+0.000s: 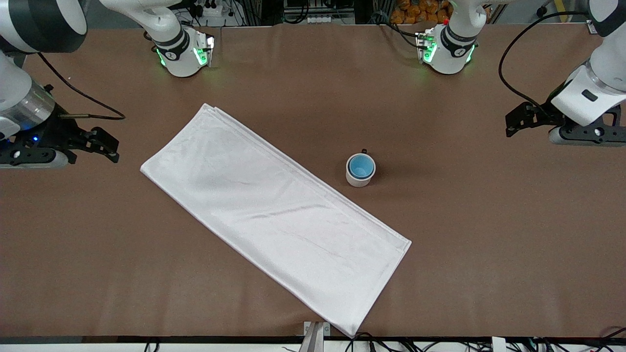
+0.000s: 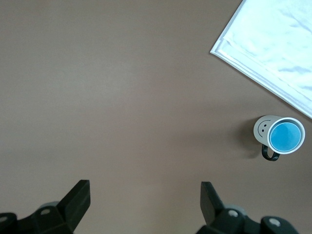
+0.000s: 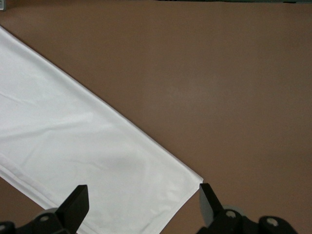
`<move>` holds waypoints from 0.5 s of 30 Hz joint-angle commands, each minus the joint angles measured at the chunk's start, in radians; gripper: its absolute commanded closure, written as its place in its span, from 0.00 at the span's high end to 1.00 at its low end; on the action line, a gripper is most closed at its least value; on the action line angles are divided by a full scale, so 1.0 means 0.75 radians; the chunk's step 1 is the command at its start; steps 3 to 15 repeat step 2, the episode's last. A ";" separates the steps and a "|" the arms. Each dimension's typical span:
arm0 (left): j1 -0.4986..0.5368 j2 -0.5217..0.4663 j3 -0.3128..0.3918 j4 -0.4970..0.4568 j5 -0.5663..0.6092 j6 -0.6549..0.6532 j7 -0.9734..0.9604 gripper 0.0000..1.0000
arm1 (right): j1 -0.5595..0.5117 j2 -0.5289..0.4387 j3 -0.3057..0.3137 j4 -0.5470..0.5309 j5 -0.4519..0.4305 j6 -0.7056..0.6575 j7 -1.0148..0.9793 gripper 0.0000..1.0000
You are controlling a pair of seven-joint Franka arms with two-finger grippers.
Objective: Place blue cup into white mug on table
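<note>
Cup inside mug, both arms parked: from the front view you see the blue cup (image 1: 361,166) already seated in the white mug (image 1: 360,176), which stands upright on the brown tabletop (image 1: 489,234), just off the long edge of the white folded cloth (image 1: 274,215), toward the left arm's end. The left hand (image 1: 521,119) hangs over bare tabletop at that end, well apart from the mug, fingers spread and holding nothing. The right hand (image 1: 105,144) waits likewise at its own end, beside the cloth's corner, fingers apart and empty.

From the left wrist view you look down on the mug (image 2: 274,134), a smiley face on its wall and its black handle (image 2: 269,153) jutting out, the cup (image 2: 285,137) filling its mouth. The two fingers (image 2: 73,202) stand wide apart with only tabletop between them.

From the right wrist view you get the cloth (image 3: 73,146) and brown tabletop; the fingers (image 3: 75,204) are parted, one just over the cloth's corner.

Judging by looks, the cup is light, stiff plastic with a smooth, likely slippery wall; nested as it is, only its rim offers you a hold. The mug seems heavier and rigid, possibly breakable; take it across the body or by the handle. The task looks done.
</note>
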 commanded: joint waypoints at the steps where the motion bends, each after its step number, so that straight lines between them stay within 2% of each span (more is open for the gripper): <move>1: 0.008 0.005 -0.007 0.030 -0.003 -0.031 0.001 1.00 | -0.009 -0.006 0.004 -0.005 0.018 0.009 -0.015 1.00; 15: 0.008 0.005 -0.007 0.030 -0.003 -0.031 0.001 1.00 | -0.009 -0.006 0.004 -0.005 0.018 0.009 -0.015 1.00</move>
